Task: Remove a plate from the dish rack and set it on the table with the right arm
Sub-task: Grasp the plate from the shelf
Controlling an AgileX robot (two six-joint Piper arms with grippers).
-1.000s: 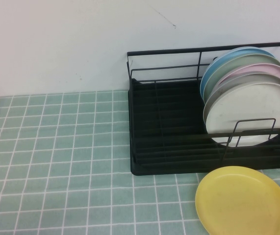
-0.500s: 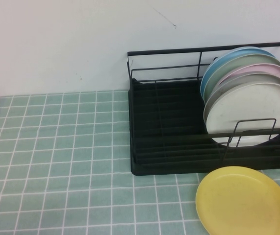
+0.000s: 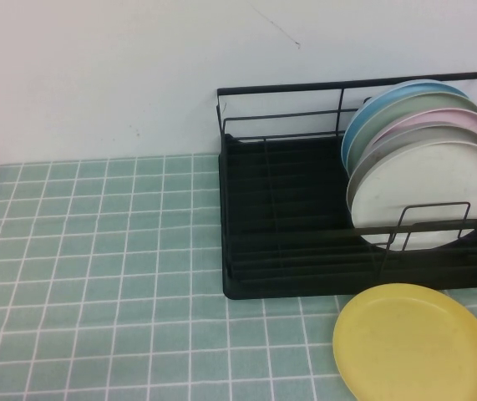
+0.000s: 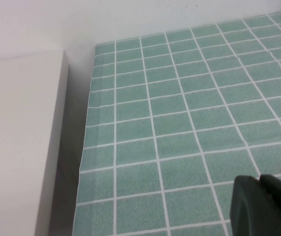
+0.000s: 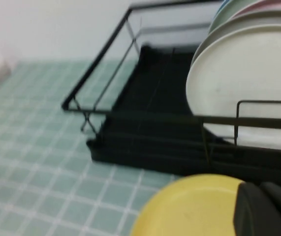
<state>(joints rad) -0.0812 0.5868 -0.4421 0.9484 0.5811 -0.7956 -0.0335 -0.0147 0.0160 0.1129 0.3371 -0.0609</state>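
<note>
The off-white plate [image 3: 430, 188] stands on edge at the front of a stack in the right end of the black wire dish rack [image 3: 280, 217], behind a small wire loop divider [image 3: 426, 221]. Plate [image 5: 243, 83] and rack [image 5: 145, 142] also show in the right wrist view. My right gripper [image 5: 259, 188] is shut and empty, high over a yellow plate [image 5: 194, 209], in front of the rack. My left gripper [image 4: 259, 181] is shut and empty over the green tiled table [image 4: 179, 98]. Neither gripper shows in the high view.
The yellow plate [image 3: 413, 342] lies flat on the table [image 3: 96, 251] just in front of the rack. Greyish-white [image 3: 405, 138], pink [image 3: 438, 119], green and blue plates stand behind the off-white one. A white ledge [image 4: 17, 147] borders the table beside the left gripper.
</note>
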